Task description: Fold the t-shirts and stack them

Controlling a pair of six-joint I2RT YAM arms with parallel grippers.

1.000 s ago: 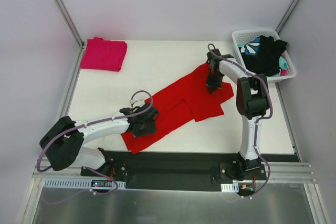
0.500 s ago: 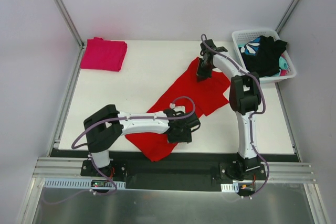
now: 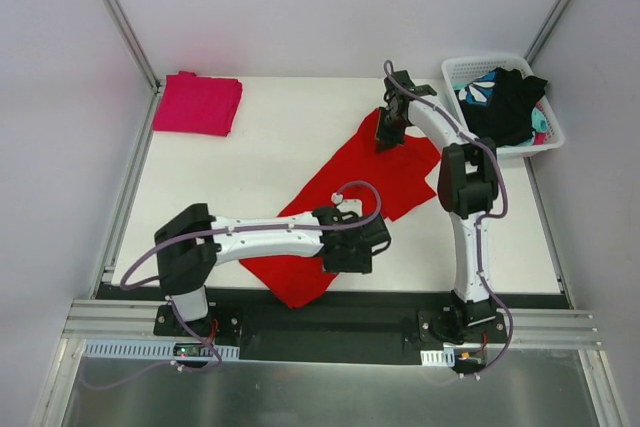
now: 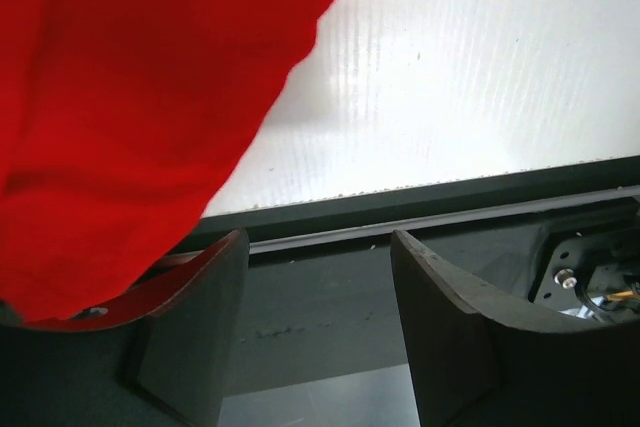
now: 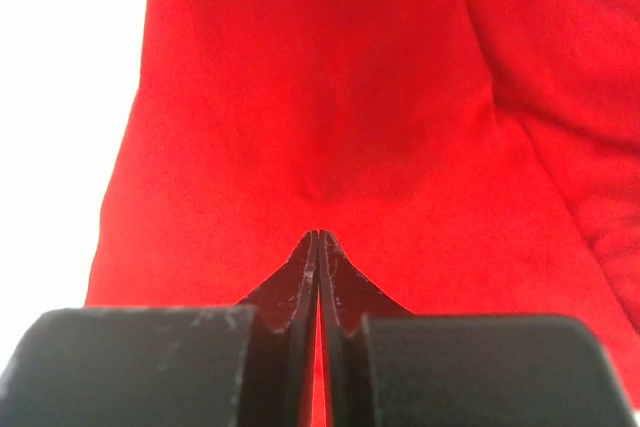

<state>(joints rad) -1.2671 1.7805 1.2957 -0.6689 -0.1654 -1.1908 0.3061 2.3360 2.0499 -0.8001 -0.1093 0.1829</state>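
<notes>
Left wrist, red t-shirt [image 4: 130, 117] cropped, tool [image 4: 318, 252] half-open

A white slatted basket [image 3: 480, 61] sits at the far right corner of the white surface [image 3: 270, 137]. A black mounting plate [image 3: 330, 312] runs along the near edge. Metal frame posts [image 3: 115, 12] rise from both far corners.

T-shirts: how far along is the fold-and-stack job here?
Done: the magenta-pink shirt lies folded at the far-left corner of the table. In hand: the red shirt lies spread out, unfolded; the right end effector is shut on its far edge, the left end effector stands open at its near edge. Left: folding the red shirt, stacking it, then the black garment and patterned garment in the basket.
</notes>
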